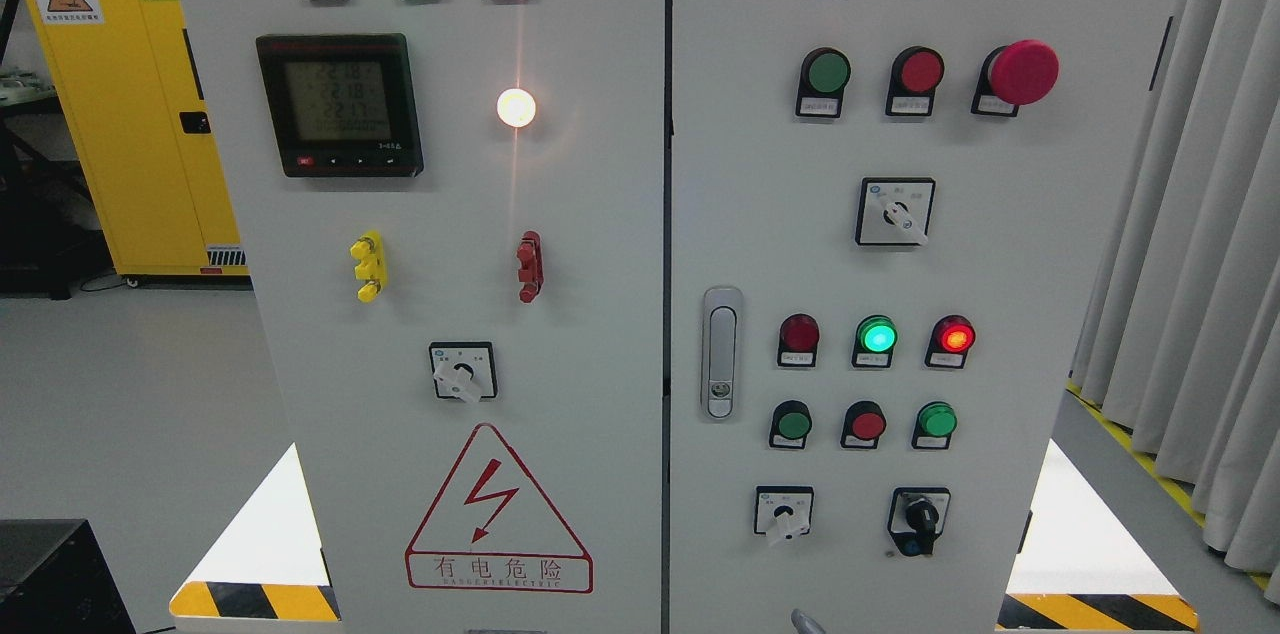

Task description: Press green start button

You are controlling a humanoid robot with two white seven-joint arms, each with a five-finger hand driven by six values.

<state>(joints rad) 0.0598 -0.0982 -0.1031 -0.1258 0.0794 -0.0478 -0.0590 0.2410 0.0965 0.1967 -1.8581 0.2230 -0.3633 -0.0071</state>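
Green start button [828, 72] sits on grey cabinet door [860, 254] beside curtain [1190, 244]; no hand visible.

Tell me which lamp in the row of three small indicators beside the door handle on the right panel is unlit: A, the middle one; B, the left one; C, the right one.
B: the left lamp is dark red with no glow, while the middle lamp shines green and the right lamp glows red-orange.
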